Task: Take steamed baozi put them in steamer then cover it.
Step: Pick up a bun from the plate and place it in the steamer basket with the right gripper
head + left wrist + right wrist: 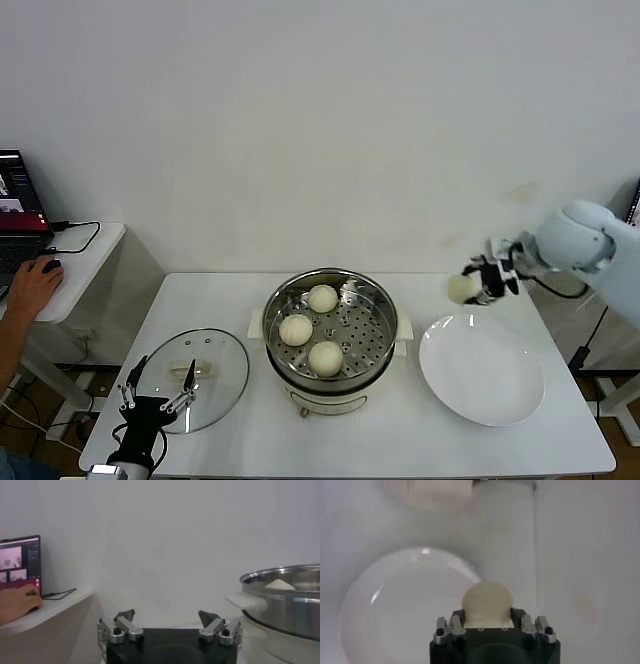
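Steamer: steamer (330, 335) stands at the middle of the desk (400, 440), nearer the front edge than the back, uncovered, perforated tray showing; its steel rim (285, 587) also shows in the left wrist view.
Baozi in steamer: three steamed baozi on the tray, one toward the back (322, 298), one toward the desk's left edge (295, 329), one toward the front (326, 357).
Fourth baozi: a fourth baozi (462, 289) is held in the air above the back rim of the plate, clear of the desk; from the wrist it shows as a pale dome (486, 601) between the fingers.
Right gripper: right gripper (478, 284) is raised over the right half of the desk, fingers narrowed onto that bun.
Plate: white plate (482, 372) lies on the right part of the desk, just beside the steamer; it looks bare, though glare makes this hard to confirm.
Cover: cover (195, 375) lies flat near the front-left corner, handle up.
Left gripper: left gripper (157, 385) is raised at the front-left corner by the cover's near rim, fingers (125, 616) spread wide, nothing between them.
Side table: a person's hand (32, 288) rests by a laptop (20, 215) on a separate table off the left edge.
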Action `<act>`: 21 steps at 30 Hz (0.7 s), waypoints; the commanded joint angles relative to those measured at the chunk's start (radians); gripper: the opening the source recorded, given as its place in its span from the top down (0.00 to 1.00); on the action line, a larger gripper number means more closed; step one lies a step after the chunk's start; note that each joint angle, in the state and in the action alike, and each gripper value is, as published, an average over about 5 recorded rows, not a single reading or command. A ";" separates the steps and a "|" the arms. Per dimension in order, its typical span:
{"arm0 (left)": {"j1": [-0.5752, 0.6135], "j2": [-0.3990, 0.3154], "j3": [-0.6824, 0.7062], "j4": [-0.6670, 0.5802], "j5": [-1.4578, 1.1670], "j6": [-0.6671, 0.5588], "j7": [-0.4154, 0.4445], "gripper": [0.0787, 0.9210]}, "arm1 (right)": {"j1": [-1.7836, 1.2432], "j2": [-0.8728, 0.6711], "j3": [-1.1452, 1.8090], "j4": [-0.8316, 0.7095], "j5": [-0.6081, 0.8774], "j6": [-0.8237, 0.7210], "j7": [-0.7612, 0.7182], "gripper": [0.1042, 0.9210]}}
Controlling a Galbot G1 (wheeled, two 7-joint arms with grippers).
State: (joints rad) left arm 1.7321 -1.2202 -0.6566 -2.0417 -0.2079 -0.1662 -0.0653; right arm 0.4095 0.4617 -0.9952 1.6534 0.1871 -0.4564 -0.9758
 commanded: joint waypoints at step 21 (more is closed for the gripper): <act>-0.011 -0.032 -0.007 0.010 0.004 -0.001 -0.001 0.12 | 0.157 0.440 -0.319 0.020 0.382 -0.272 0.243 0.41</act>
State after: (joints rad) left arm 1.7233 -1.2479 -0.6632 -2.0344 -0.2044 -0.1670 -0.0663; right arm 0.6086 0.7904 -1.2680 1.7257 0.5707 -0.6879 -0.7694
